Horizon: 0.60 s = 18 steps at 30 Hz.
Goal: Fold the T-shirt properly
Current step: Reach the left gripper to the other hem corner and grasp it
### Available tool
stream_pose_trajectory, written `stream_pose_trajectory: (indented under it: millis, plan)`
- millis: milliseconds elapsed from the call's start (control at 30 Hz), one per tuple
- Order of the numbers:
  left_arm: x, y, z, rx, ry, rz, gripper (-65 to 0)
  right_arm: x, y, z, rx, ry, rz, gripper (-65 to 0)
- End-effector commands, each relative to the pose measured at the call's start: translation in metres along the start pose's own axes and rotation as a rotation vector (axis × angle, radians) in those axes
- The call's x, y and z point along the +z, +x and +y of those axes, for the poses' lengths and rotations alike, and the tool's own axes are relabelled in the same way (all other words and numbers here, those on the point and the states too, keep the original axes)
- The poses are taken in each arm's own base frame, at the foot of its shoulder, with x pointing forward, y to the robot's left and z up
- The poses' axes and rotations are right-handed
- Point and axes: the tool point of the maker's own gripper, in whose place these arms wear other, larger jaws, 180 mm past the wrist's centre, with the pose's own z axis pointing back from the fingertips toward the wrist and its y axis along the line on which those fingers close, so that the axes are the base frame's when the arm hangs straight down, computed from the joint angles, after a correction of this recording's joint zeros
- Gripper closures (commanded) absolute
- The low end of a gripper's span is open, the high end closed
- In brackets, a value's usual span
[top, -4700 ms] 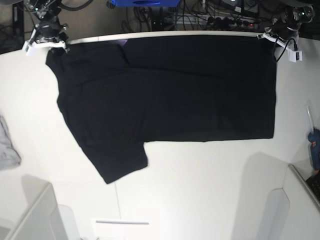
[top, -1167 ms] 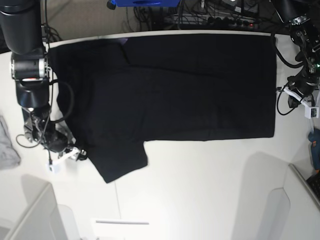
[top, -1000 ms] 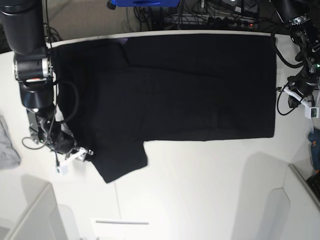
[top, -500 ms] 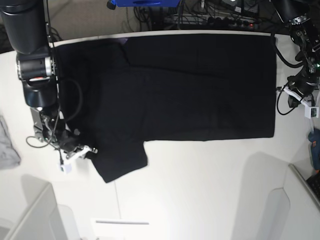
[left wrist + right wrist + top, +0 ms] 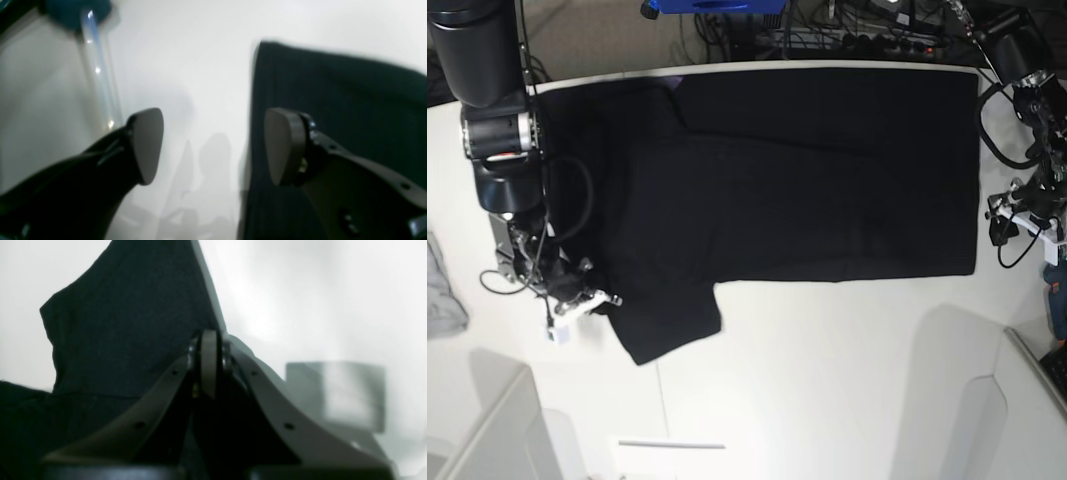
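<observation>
So the T-shirt (image 5: 777, 175) is spread flat, plain black side up, over the far half of the worktop (image 5: 827, 380), reaching right up to the far edge, with one sleeve poking out toward the near-left corner.

The right pincer (image 5: 599, 300) is down at that sleeve's outer edge and it's pinched shut. In the right wrist view the pads meet with black fabric right at them, so I'd say it has a bit of the sleeve hem, though how much cloth is actually between them I can't tell.

The left pincer (image 5: 213, 146) is spread wide and holding nothing. It hangs over the shirt's hem at the right side of the worktop, one pad above bare worktop and the other above the fabric, so it's straddling the edge.

What could go wrong, imo:
- The right grip looks very shallow. If it only has one layer or a few threads, the sleeve will slip out when it lifts, or only the top layer will come up and bunch.
- The left pincer could close on air or scrape the worktop if it drops beside the hem instead of on it.
- If only one side pulls, the whole shirt drags and skews, and it's already at the far edge so it could slide off.
</observation>
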Motion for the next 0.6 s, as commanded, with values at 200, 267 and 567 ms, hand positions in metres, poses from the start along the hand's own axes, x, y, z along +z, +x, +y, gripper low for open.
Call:
stream_pose_trajectory:
  millis: [200,267,567]
  plan:
    - [-0.032,0.029,0.000,-0.004,-0.013,0.016,-45.7,0.005,0.025,-0.001,0.017,-0.009,-0.044,0.0]
    - [-0.042,0.030,0.002,-0.008,0.003,0.044,-45.7,0.005,0.026,0.000,0.017,-0.008,-0.045,0.0]
    - [-0.068,0.042,-0.010,0.059,-0.024,0.029,-45.7,0.005,0.026,0.000,0.018,-0.008,-0.046,0.0]
